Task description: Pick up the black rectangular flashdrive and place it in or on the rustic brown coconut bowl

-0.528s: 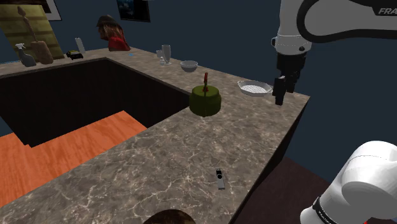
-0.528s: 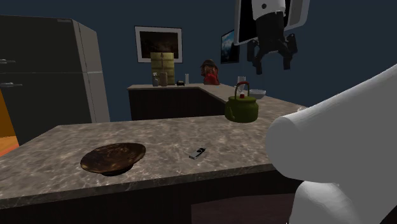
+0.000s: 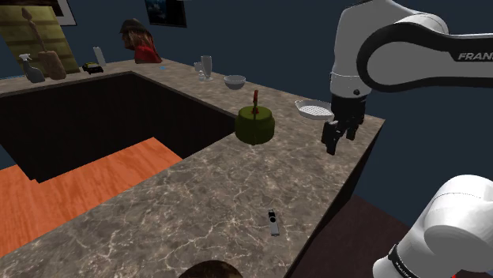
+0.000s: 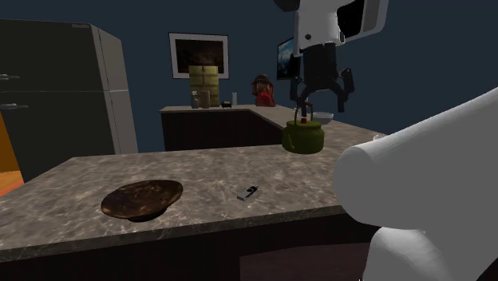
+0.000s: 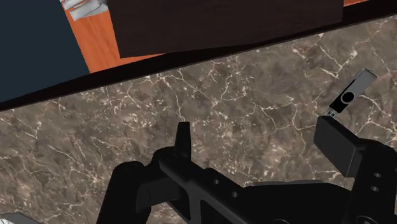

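Observation:
The flashdrive (image 3: 272, 222), black with a silver swivel cap, lies flat on the brown marble counter (image 3: 205, 197) near its front edge. It also appears as the small flashdrive (image 4: 249, 191) to the right of the coconut bowl (image 4: 142, 198), a shallow dark brown dish. In the shoulder view, the bowl's rim (image 3: 209, 270) peeks in at the bottom edge. My gripper (image 3: 332, 136) hangs open and empty well above the counter, far behind the drive. Its fingers (image 4: 302, 102) stand wide apart. In the wrist view the flashdrive (image 5: 350, 93) lies just beyond the gripper (image 5: 261, 143), past one fingertip.
A green kettle (image 3: 255, 125) with a red knob stands on the counter to the left of the gripper. Behind it sit a white ribbed dish (image 3: 314, 109), a small bowl (image 3: 235, 80) and a glass (image 3: 205, 66). The counter's inner edge drops to an orange floor (image 3: 87, 182).
The gripper has come down and shifted slightly to the shoulder view's left, closer to the counter. It stays open. Flashdrive, bowl and kettle have not moved.

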### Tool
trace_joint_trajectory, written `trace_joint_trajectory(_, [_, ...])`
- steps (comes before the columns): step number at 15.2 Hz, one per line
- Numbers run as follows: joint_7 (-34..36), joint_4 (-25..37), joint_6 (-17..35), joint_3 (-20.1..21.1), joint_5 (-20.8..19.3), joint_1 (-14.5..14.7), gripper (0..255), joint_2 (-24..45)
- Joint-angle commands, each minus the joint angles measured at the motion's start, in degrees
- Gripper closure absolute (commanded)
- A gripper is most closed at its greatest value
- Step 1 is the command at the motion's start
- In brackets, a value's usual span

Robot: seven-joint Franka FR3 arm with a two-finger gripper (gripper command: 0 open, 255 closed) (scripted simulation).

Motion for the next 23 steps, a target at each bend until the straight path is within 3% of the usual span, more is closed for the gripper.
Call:
trace_joint_trajectory(1, [4.5, -3.0, 3.2, 2.2, 2.5, 0.2, 0, -0.3])
trace_joint_trajectory(8, [19.0, -10.1, 15.6, 10.6, 10.8, 0.8, 0, 3.2])
trace_joint_trajectory(14, [31.3, -12.1, 28.7, 19.1, 16.4, 0.2, 0, 11.8])
trace_joint_trajectory(18, [40.1, -11.2, 38.2, 25.2, 17.8, -1.9, 0, 20.2])
trace_joint_trajectory(21, [47.2, -9.7, 44.8, 29.8, 16.5, -4.5, 0, 27.2])
trace_joint_trajectory(23, [47.7, -10.3, 46.9, 30.5, 15.9, -4.9, 0, 28.7])
